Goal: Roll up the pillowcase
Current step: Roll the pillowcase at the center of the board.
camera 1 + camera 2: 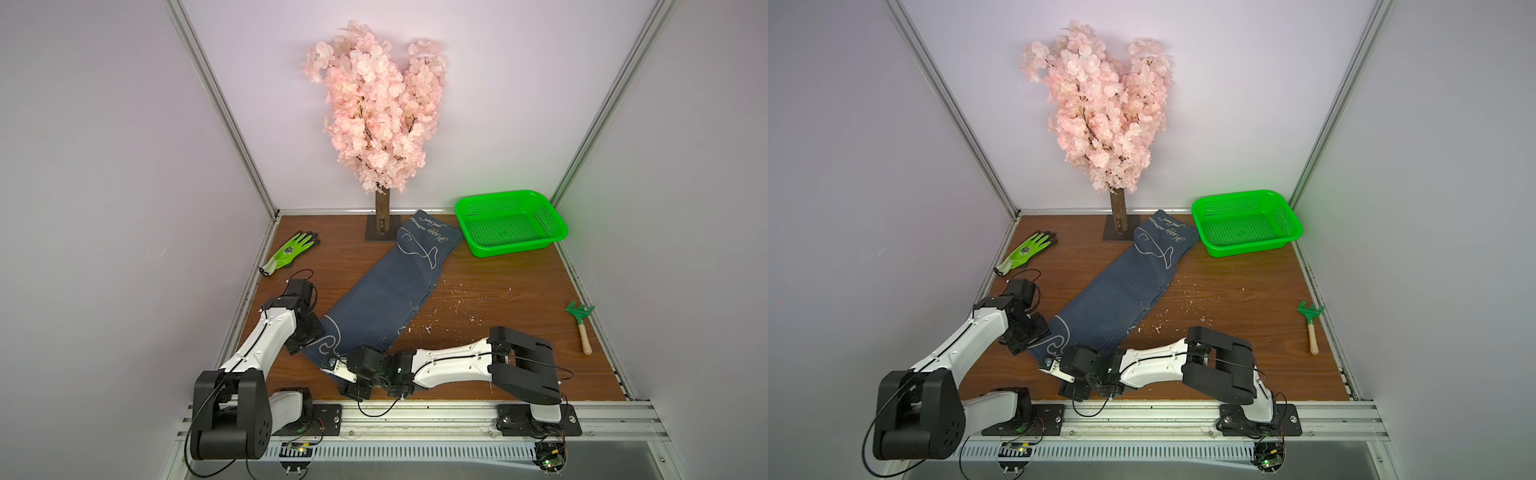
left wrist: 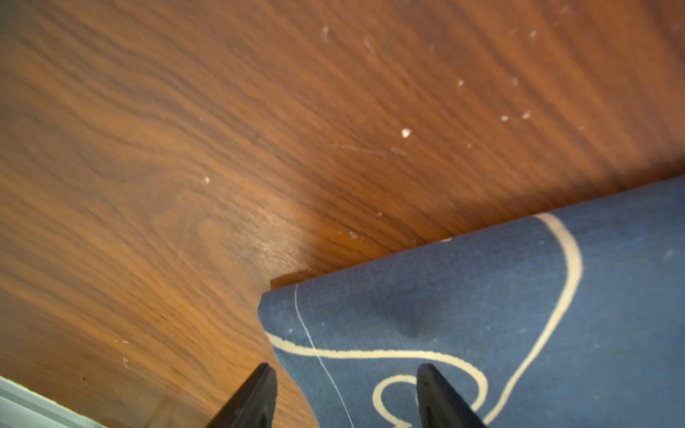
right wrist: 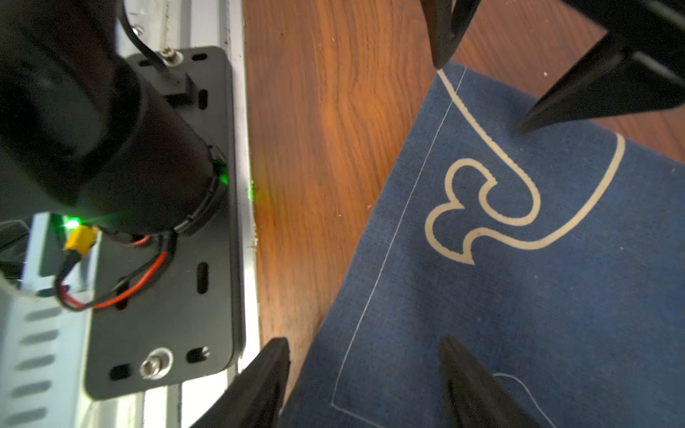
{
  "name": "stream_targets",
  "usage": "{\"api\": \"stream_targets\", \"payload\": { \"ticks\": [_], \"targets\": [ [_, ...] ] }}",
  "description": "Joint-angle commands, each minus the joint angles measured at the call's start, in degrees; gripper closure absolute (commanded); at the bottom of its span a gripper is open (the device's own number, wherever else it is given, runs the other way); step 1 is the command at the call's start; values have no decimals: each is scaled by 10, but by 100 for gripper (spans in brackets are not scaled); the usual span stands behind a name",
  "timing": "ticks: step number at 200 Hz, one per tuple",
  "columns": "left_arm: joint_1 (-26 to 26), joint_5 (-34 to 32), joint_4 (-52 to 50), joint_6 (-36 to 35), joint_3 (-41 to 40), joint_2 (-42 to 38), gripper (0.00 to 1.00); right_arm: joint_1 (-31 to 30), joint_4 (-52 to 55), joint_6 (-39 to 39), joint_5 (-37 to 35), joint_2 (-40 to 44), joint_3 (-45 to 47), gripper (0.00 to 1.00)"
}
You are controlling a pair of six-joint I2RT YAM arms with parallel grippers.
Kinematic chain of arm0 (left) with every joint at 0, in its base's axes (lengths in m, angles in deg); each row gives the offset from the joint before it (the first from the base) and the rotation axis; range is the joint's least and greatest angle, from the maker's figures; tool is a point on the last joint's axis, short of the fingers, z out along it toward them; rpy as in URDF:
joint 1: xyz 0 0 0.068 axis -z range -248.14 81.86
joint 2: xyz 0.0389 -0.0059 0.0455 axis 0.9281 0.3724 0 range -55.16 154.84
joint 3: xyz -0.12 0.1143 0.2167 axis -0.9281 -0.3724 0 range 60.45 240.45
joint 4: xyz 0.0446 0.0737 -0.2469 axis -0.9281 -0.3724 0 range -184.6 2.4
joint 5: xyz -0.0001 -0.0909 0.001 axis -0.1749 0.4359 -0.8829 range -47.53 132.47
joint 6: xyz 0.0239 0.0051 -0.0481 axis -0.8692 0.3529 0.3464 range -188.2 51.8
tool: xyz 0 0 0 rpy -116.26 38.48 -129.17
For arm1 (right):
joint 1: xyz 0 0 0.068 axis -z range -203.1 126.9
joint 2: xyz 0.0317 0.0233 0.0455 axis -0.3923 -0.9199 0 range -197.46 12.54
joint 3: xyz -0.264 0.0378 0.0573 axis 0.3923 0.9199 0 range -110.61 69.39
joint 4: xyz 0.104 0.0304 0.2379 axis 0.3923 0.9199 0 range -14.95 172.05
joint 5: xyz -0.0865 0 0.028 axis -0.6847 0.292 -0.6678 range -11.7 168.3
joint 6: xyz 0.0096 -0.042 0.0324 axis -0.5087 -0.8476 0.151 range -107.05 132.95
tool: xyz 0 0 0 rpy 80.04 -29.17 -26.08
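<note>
Top views: pillowcase point(image 1: 386, 291) lies flat and unrolled, a long strip on the tabletop point(image 1: 498, 291). Long axis runs diagonally from the near edge, left of centre, to the far edge. Its far end sits between the tree trunk point(image 1: 382, 226) and the green basket point(image 1: 511, 248). Both arms are at the near short end: left gripper point(image 1: 309, 336) by one corner, right gripper point(image 1: 343, 376) by the other. The wrists hide the fingertips here.

Left wrist: left gripper point(image 2: 344, 374) spread wide, holding nothing. One finger over bare wood, one over cloth, the stitched end edge running between them. Blurry.

Right wrist: right gripper point(image 3: 367, 370) likewise spread and empty, straddling the same end edge where the stitching turns a corner. The left arm's fingers show at the opposite corner. Can't tell whether any tip presses the cloth. Rest of the strip is cut off.

Judgement: the roll has to start at this end and run along the long axis toward the far edge. Both arms are equally near, so they should pinch the hem together.
</note>
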Motion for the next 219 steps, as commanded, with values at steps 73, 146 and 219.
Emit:
{"api": "stream_targets", "payload": {
  "ticks": [73,146,219],
  "targets": [
    [11,-27,-6,55,-28,24,39,-32,59,-29,-88,-40,-55,32],
    [18,-20,46,55,-33,71,52,-41,105,-62,-174,-76,-85,40],
    [35,-26,57,53,-31,89,77,-46,118,-56,-190,-91,-101,75]
  ]
}}
